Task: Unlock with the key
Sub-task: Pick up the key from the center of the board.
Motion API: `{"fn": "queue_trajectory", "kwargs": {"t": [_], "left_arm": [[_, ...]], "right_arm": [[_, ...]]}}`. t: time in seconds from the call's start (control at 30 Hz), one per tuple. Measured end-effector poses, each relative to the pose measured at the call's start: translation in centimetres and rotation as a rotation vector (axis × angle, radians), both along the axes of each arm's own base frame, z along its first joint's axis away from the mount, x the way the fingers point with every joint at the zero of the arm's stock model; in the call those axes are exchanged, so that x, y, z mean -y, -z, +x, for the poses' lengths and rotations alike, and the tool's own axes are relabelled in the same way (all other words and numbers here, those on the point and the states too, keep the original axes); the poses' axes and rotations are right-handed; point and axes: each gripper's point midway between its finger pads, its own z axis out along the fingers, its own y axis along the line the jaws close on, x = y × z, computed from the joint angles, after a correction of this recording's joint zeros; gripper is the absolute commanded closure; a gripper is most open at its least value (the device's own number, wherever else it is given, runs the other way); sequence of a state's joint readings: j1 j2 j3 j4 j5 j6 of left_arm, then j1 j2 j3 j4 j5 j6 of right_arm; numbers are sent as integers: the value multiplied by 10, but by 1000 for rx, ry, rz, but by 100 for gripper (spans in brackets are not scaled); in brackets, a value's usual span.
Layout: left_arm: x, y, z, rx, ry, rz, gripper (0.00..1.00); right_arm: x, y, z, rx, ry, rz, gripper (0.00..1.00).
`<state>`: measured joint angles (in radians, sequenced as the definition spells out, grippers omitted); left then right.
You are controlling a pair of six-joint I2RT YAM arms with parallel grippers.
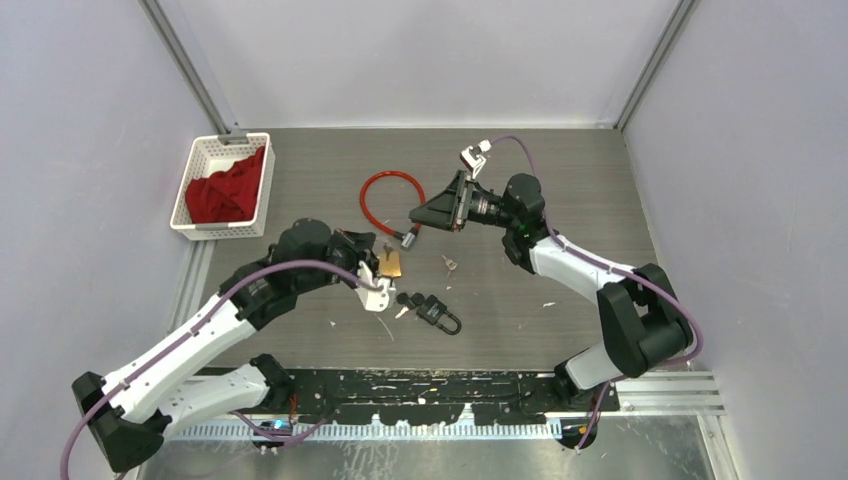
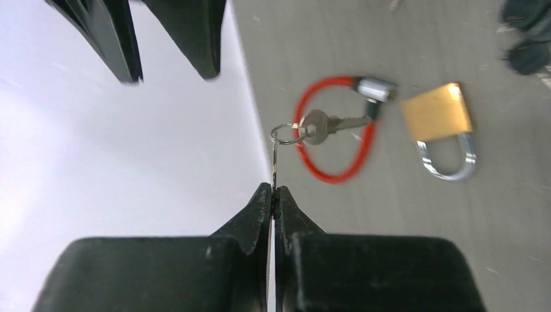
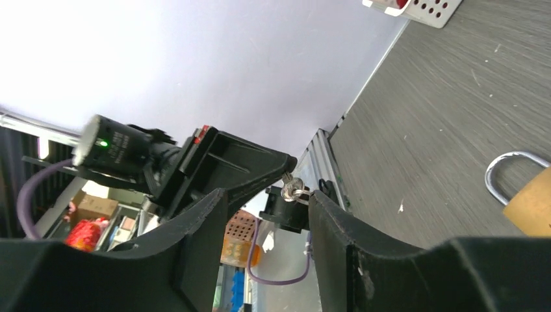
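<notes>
1. The left end effector [image 2: 273, 192] is clenched on the key bunch [image 2: 275, 162] — a thin blade, seen edge-on, sits pinched between the pads, and a flat silver key [image 2: 323, 125] hangs sideways from the ring at its top.
2. The bunch is held up off the bench [image 1: 580, 190], near the middle, over the brass padlock [image 2: 436, 112] and the red cable lock [image 2: 334, 174].
3. The brass padlock lies flat with its silver shackle pointing away from the cable lock's metal end, just beside it.
4. The right end effector [image 3: 266, 194] is released, its fingers spread with a clear gap. It faces the left one, with the key bunch in line with that gap but not between the fingers.
5. A black padlock [image 1: 440, 315] lies nearer the arm bases, and a small loose key [image 1: 449, 264] sits between it and the right arm.
6. At the far left stands a white basket [image 1: 232, 140] holding a red cloth [image 1: 225, 190] — well apart from the locks.
</notes>
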<state>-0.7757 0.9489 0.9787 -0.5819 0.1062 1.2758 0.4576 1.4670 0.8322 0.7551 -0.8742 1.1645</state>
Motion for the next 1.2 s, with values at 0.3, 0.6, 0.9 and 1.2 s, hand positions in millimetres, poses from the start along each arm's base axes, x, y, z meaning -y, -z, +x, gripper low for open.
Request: {"fn": "queue_trajectory", "kwargs": {"t": [0.3,0.6,0.9,1.2], "left_arm": [[43,-24,-2,524,301,-106,100],[53,-73,-19,810,402,-180,100],[53,-67,-21,874,426,-141,100],[54,-68,-16,915,413,-110,100]], "right_arm": [[-12,-17,-21,8,-100,84,49],[-12,-25,-30,58,-133,114,56],[-10,-25,-34,42,-145,128,66],[-9,-22,-39,2,-165,129,66]]}}
